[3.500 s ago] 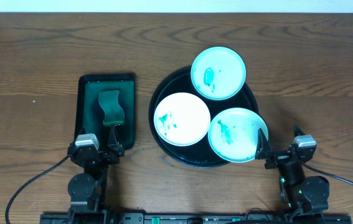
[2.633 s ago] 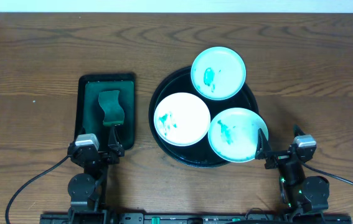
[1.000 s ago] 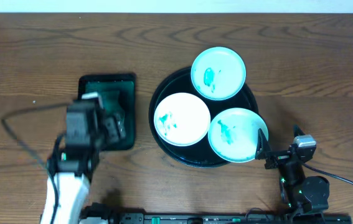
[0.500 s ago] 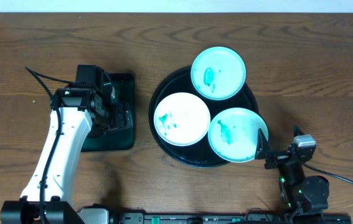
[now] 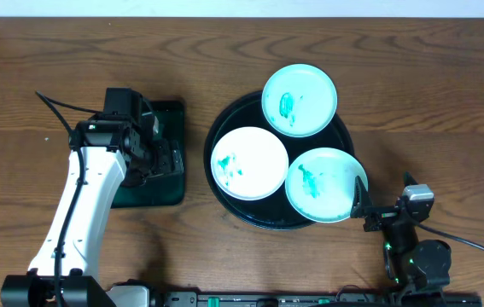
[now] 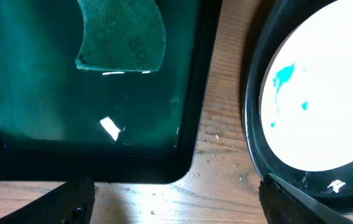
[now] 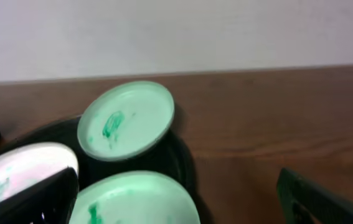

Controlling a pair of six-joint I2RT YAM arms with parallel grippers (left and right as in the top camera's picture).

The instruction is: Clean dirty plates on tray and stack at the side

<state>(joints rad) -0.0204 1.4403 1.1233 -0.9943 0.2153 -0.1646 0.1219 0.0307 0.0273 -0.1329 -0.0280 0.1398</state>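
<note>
**Left gripper** (image 6: 179, 204), jaws spread wide and empty, has swung out from its parked pose to hover over the green tray (image 6: 39, 93), just short of the sponge (image 6: 121, 34); wiping appears about to begin. The plates (image 5: 249, 163), all smeared teal, lie unstacked on the black tray (image 5: 218, 128). The right gripper (image 7: 182, 205) rests wide apart above the near-right plate's rim. In the overhead view the arm hides the sponge.

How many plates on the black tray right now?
3 plates: far plate overhanging the tray rim, left plate, near-right plate. None seems hidden.
</note>
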